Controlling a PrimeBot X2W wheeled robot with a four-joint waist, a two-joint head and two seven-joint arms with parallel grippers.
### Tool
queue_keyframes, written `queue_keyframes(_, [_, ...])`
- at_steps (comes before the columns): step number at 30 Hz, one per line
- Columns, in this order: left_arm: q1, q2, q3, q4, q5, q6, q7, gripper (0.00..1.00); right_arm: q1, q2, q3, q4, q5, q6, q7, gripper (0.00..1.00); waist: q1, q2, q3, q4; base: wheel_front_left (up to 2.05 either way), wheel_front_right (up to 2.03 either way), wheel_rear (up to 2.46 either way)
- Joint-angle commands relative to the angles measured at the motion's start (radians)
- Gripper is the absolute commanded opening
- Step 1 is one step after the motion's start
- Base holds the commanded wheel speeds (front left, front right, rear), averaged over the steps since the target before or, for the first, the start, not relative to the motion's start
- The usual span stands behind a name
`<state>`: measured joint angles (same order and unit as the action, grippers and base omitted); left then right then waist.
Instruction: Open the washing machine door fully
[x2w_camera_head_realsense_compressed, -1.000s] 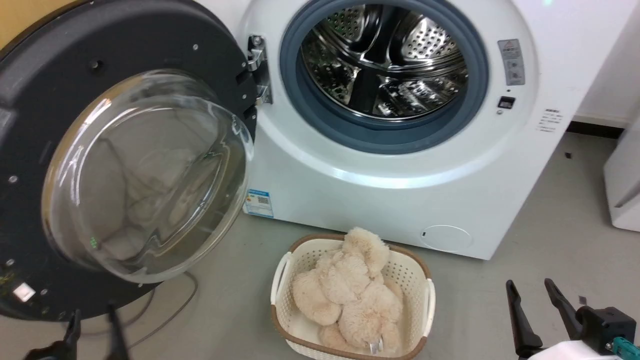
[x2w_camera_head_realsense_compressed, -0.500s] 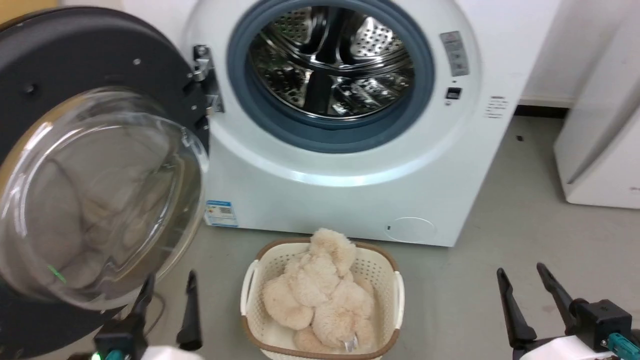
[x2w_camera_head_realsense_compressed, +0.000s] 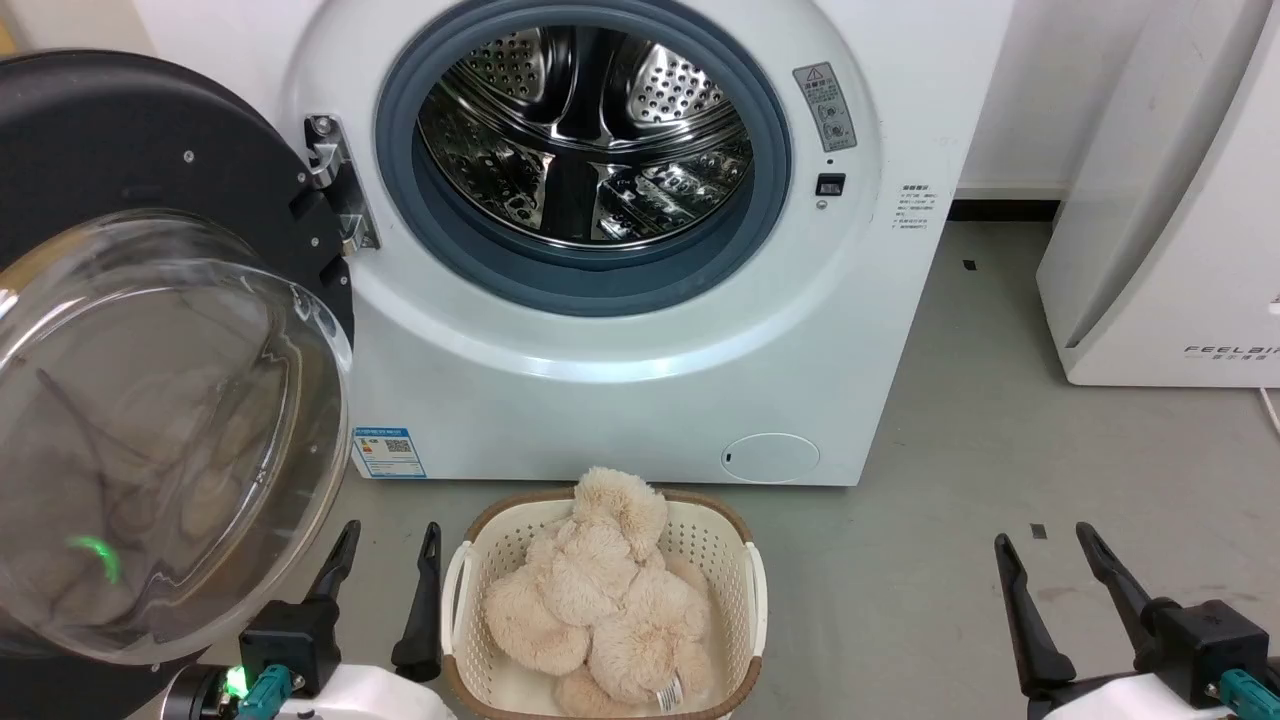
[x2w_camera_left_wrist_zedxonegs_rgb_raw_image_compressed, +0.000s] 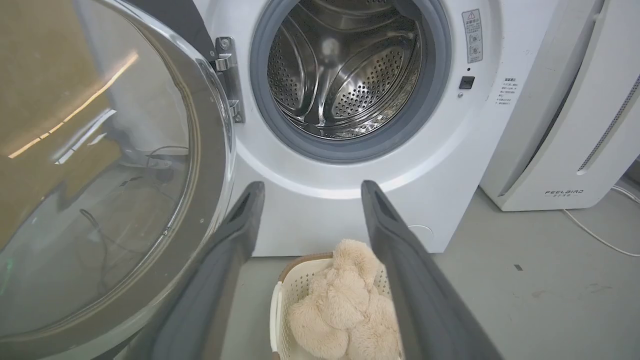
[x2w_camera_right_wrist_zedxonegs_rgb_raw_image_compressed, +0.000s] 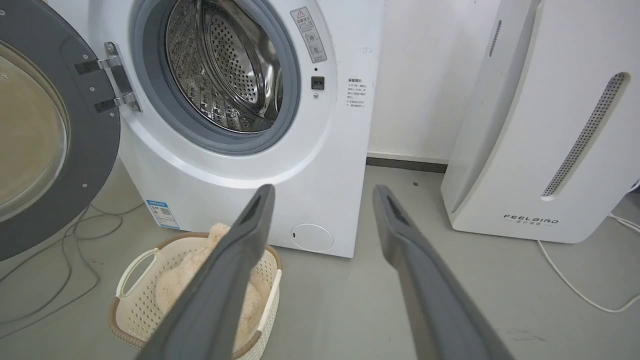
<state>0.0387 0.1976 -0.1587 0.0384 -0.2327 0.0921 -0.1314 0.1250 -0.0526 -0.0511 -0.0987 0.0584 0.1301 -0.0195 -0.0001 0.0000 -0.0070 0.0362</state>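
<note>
The washing machine door (x2w_camera_head_realsense_compressed: 150, 180), a black ring with a bulging clear glass bowl (x2w_camera_head_realsense_compressed: 160, 430), stands swung wide open to the left of the white washing machine (x2w_camera_head_realsense_compressed: 620, 400); it also fills the left of the left wrist view (x2w_camera_left_wrist_zedxonegs_rgb_raw_image_compressed: 100, 175) and shows at the right wrist view's left edge (x2w_camera_right_wrist_zedxonegs_rgb_raw_image_compressed: 90, 130). The steel drum (x2w_camera_head_realsense_compressed: 585, 140) lies exposed inside the grey gasket. My left gripper (x2w_camera_head_realsense_compressed: 390, 535) is open, low beside the door's bottom right, apart from it. At the lower right, above the floor, my right gripper (x2w_camera_head_realsense_compressed: 1045, 545) is open and empty.
A cream basket (x2w_camera_head_realsense_compressed: 745, 560) holding a fluffy beige plush (x2w_camera_head_realsense_compressed: 590, 590) sits on the grey floor in front of the machine, between my grippers. A white FEELBIRD appliance (x2w_camera_head_realsense_compressed: 1170, 220) stands to the right. Cables (x2w_camera_right_wrist_zedxonegs_rgb_raw_image_compressed: 60, 250) lie on the floor under the door.
The head camera has swung, shifting the whole scene leftward and tilting it. My left gripper has come up into view beside the basket, away from the door's lower edge. The right gripper has moved slightly.
</note>
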Motion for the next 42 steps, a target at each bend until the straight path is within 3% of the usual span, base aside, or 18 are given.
queue_keyframes(1, [-0.010, 0.000, -0.002, 0.004, -0.005, -0.003, -0.002, 1.00, 0.015, 0.002, 0.002, -0.003, -0.005, 0.001, -0.002, 1.00, 0.0001, 0.0000, 0.000, 0.000, 0.00, 0.00, 0.00])
queue_keyframes(12, [-0.009, 0.006, -0.004, 0.025, -0.020, -0.002, -0.004, 1.00, 0.018, 0.002, 0.000, 0.005, 0.005, 0.001, -0.009, 1.00, 0.0001, 0.0000, -0.002, 0.001, 0.00, 0.00, 0.00])
queue_keyframes(13, [0.000, 0.002, -0.003, 0.024, -0.016, 0.000, -0.001, 0.00, 0.009, 0.000, -0.001, 0.004, 0.003, 0.000, -0.001, 0.00, 0.0001, 0.0000, -0.002, 0.001, 0.00, 0.00, 0.00])
queue_keyframes(42, [-0.008, -0.030, 0.032, 0.011, 0.037, -0.019, 0.027, 0.00, -0.020, 0.001, 0.010, 0.024, -0.010, 0.000, 0.004, 0.00, 0.0001, 0.0000, 0.000, -0.007, 0.00, 0.00, 0.00])
